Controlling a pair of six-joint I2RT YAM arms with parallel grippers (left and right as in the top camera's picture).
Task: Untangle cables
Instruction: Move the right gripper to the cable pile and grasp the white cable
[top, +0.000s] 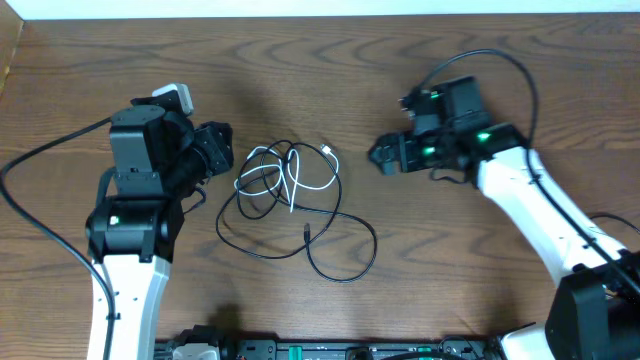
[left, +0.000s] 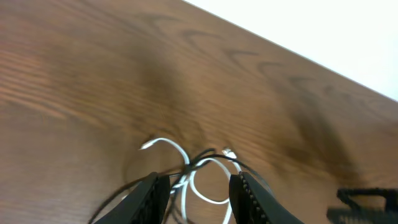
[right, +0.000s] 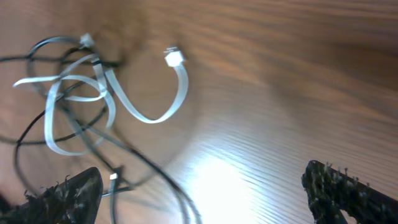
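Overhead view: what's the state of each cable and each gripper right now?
white cable: lying on the table, looped, tangled with the black one, not gripped.
black cable: on the table in wide loose loops, crossing the white cable, not gripped.
left gripper: open, holding nothing, close up to the tangle.
right gripper: open wide, holding nothing, clear of the tangle.

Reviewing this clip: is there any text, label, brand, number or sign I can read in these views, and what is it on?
No readable text in any view.
white cable and black cable: no markings legible on the cords or plugs.
Arms: only green lights, no lettering that can be made out.
table: bare wood grain, no labels.
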